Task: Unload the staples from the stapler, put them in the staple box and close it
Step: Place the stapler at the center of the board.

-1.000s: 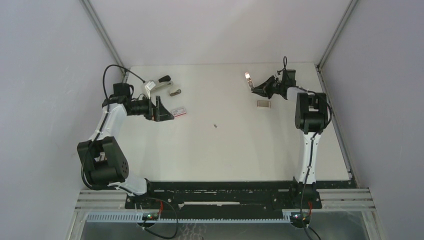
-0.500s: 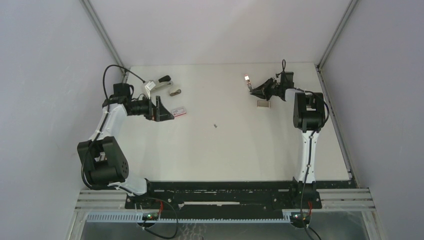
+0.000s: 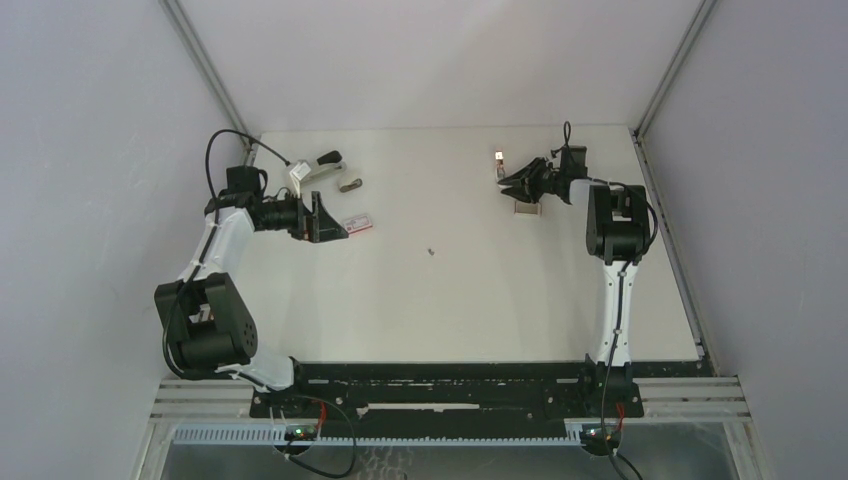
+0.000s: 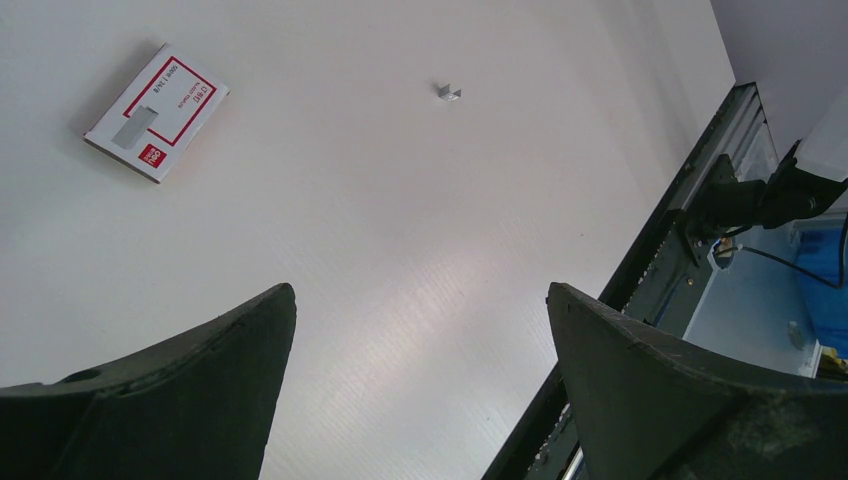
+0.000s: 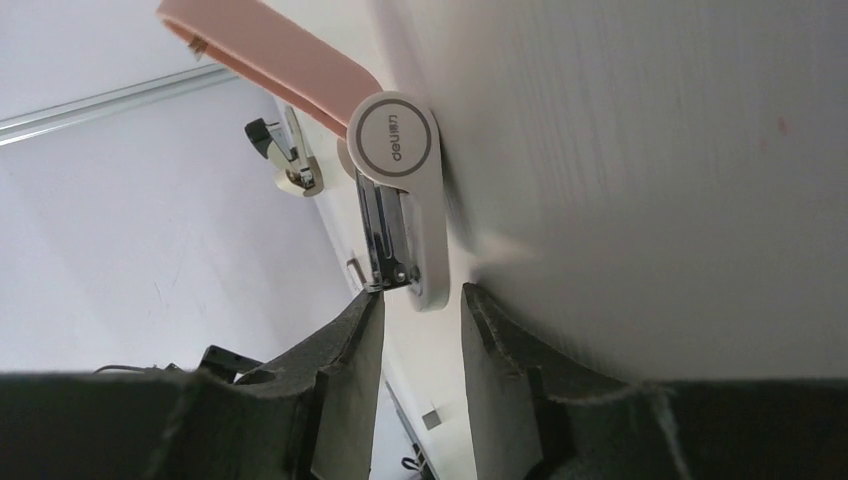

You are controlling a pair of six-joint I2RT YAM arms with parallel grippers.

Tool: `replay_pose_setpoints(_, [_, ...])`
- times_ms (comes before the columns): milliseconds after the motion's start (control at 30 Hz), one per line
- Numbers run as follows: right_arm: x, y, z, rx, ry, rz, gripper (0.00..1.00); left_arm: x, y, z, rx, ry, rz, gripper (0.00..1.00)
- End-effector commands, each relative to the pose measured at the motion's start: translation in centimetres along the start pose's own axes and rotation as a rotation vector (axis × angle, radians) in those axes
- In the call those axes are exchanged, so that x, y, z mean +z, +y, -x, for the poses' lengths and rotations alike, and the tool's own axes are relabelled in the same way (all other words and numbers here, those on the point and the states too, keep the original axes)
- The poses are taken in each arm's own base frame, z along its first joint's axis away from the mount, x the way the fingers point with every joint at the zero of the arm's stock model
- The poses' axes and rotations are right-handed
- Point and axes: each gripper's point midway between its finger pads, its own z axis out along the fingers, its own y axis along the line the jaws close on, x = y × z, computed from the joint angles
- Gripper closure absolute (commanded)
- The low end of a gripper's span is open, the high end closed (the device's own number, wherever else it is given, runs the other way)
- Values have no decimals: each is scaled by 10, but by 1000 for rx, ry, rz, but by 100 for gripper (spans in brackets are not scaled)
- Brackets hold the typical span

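The stapler (image 5: 400, 190) lies at the far right of the table with its pink lid swung open. Its white body and bare metal magazine point at my right gripper (image 5: 422, 294). The jaws stand a little apart, with the stapler's end just beyond the fingertips and nothing between them. From above, the stapler (image 3: 497, 157) sits just past that gripper (image 3: 505, 178). One tiny silver staple piece (image 4: 448, 93) lies mid-table (image 3: 430, 251). A small grey strip (image 3: 527, 207) lies beside the right arm. My left gripper (image 4: 420, 290) hovers wide open and empty at the left (image 3: 322, 218).
A pink-and-white box (image 4: 157, 110) lies near the left gripper (image 3: 358, 223). A white-and-black tool (image 3: 320, 165) and a small metal piece (image 3: 350, 185) sit at the far left. Walls close in the table on three sides, and a black rail (image 3: 450, 380) runs along the near edge.
My right gripper's jaws have gone from shut to parted, and the stapler has shifted slightly with them. The left arm has not moved.
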Motion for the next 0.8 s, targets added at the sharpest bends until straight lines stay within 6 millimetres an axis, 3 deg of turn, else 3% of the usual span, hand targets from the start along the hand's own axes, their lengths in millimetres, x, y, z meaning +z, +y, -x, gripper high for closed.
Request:
replay_pose_setpoints(0, [-14,29,1,-73,-36,26,66,-4,-6,1,9,-23,-9,0])
replay_pose_setpoints(200, [-18,28,-5,-74,-33,24,64,-5,-7,2,14,-26,-10,0])
replay_pose_setpoints(400, [-21,43,-11,-107,-19,52,63,-4,-3,5,9,-30,11,0])
replay_pose_setpoints(567, [-30,72,-17,-182,-14,94,61,-7,11,19,18,-52,100,0])
replay_pose_setpoints(767, [-46,116,-30,-346,-16,145,56,-17,54,47,22,-72,364,0])
